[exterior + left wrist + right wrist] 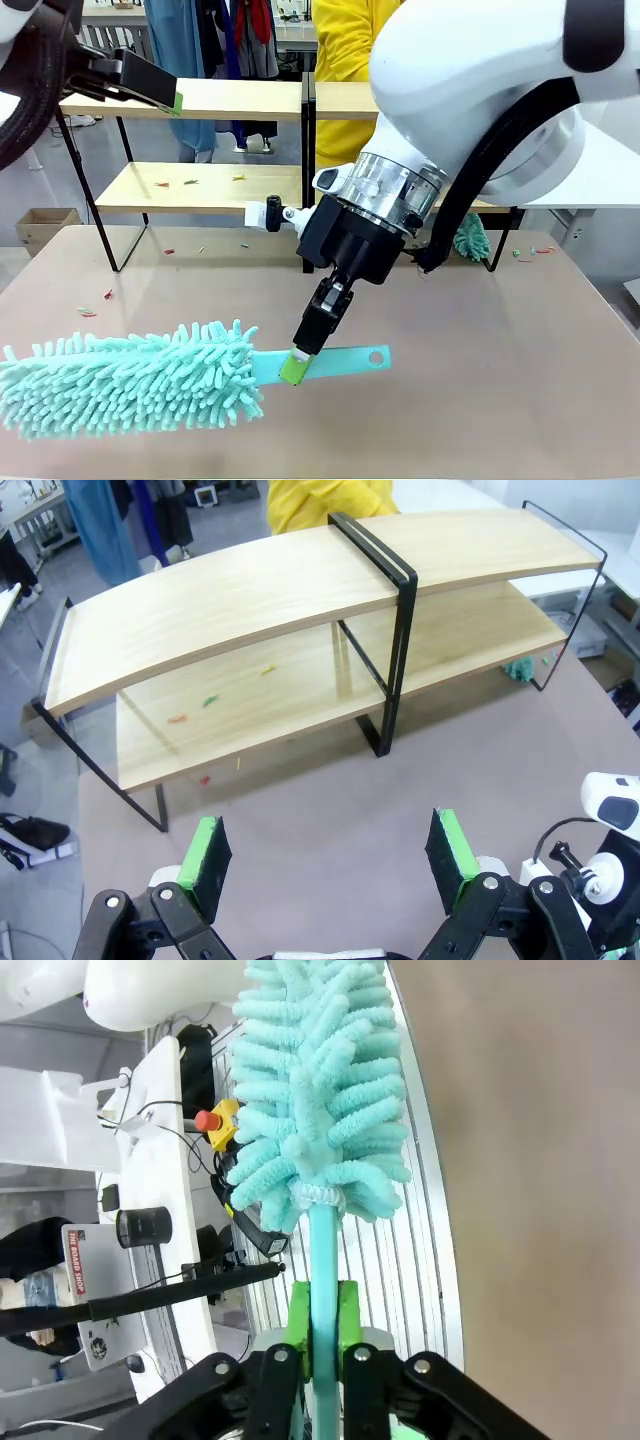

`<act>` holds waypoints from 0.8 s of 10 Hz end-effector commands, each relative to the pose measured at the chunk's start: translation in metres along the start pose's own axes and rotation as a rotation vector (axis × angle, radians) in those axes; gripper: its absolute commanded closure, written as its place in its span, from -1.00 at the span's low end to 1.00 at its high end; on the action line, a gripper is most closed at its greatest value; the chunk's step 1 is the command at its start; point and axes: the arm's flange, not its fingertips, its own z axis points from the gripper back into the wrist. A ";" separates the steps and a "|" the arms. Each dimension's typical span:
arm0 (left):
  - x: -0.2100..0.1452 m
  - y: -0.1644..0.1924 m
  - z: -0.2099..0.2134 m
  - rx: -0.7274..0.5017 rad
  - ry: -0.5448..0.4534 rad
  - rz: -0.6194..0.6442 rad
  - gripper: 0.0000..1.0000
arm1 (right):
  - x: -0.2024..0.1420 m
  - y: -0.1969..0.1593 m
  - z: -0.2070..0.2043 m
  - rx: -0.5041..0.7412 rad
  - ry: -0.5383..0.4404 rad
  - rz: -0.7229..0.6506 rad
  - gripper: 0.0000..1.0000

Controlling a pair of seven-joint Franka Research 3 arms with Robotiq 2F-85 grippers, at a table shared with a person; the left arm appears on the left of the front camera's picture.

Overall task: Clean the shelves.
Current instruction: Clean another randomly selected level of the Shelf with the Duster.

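The shelves (210, 98) stood along the far side of the table (480, 400), beyond both end effectors.
A teal duster (130, 380) was held up above the table nearer the robot, its handle clamped in the closed right end effector (297, 365), well short of the shelves. The left end effector (328, 852) hung spread and empty, facing the shelves from above. Coloured scraps (185, 183) dotted the lower board.

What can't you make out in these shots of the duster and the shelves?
- Front view: the right arm hides much of the right unit of the shelves.
- Right wrist view: the top edge cuts off the tip of the duster.
- Left wrist view: coloured scraps on the shelves, too small to identify.
- Front view: teal thing at the shelves' right end, partly behind the arm, unidentifiable.
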 end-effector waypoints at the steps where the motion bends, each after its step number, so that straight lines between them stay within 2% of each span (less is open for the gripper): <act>1: -0.002 0.001 0.000 0.003 -0.001 0.001 -1.00 | 0.002 -0.010 0.007 0.018 -0.036 -0.009 0.75; 4: -0.002 0.001 0.000 0.003 -0.001 0.001 -1.00 | 0.000 -0.013 0.005 0.012 -0.051 -0.010 0.75; 8: -0.002 0.001 0.000 0.003 -0.001 0.001 -1.00 | 0.004 -0.042 0.007 -0.185 -0.158 -0.082 0.75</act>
